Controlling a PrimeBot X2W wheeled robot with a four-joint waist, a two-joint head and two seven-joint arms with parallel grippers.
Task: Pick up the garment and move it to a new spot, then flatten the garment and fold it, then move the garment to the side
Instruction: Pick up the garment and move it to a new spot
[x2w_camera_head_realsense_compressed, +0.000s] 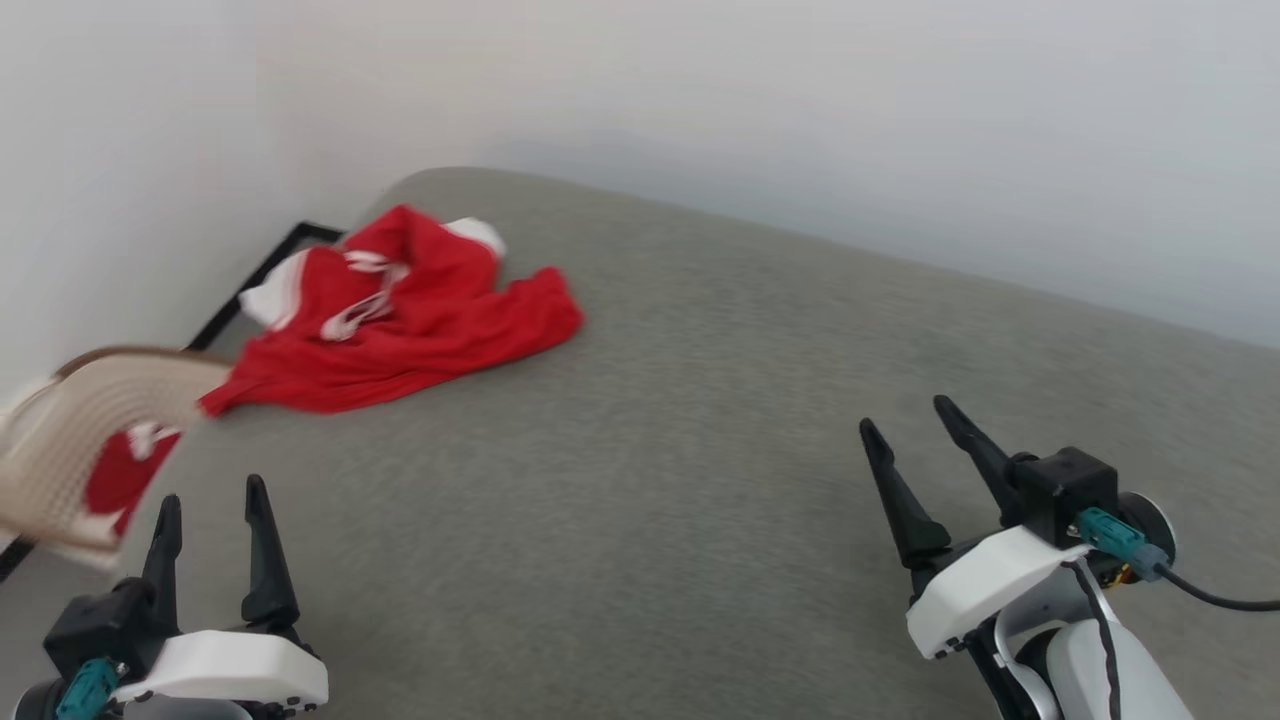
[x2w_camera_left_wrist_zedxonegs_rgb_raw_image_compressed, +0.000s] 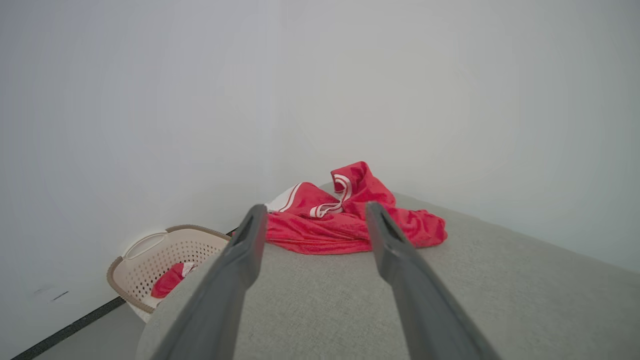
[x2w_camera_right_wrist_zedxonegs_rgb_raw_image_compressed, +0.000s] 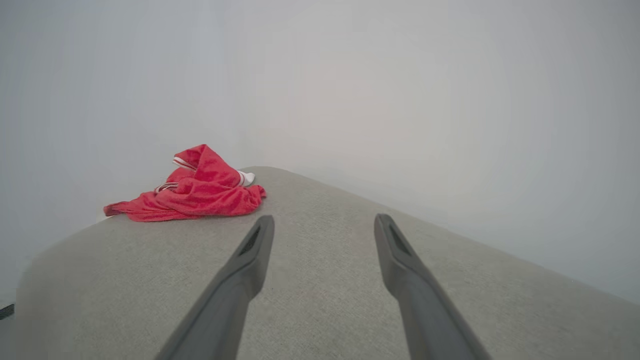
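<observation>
The garment (x2w_camera_head_realsense_compressed: 400, 320) lies crumpled near the far left corner of the grey padded surface (x2w_camera_head_realsense_compressed: 700, 450). It is red with white sleeve patches and striped trim; any lettering is hidden in the folds. My left gripper (x2w_camera_head_realsense_compressed: 210, 498) is open at the lower left, well short of the garment, nothing between its fingers. In the left wrist view the garment (x2w_camera_left_wrist_zedxonegs_rgb_raw_image_compressed: 345, 220) lies ahead beyond the open left gripper (x2w_camera_left_wrist_zedxonegs_rgb_raw_image_compressed: 312, 210). My right gripper (x2w_camera_head_realsense_compressed: 915, 415) is open at the lower right, far from the garment. The right wrist view has the garment (x2w_camera_right_wrist_zedxonegs_rgb_raw_image_compressed: 195, 192) up and to the left of the open right gripper (x2w_camera_right_wrist_zedxonegs_rgb_raw_image_compressed: 322, 220).
A beige perforated laundry basket (x2w_camera_head_realsense_compressed: 95, 440) stands off the surface's left edge, with another red and white cloth (x2w_camera_head_realsense_compressed: 120, 475) inside; the left wrist view shows the basket (x2w_camera_left_wrist_zedxonegs_rgb_raw_image_compressed: 165, 260) on the floor. White walls close in behind and to the left. A black floor strip (x2w_camera_head_realsense_compressed: 255, 280) runs along the wall.
</observation>
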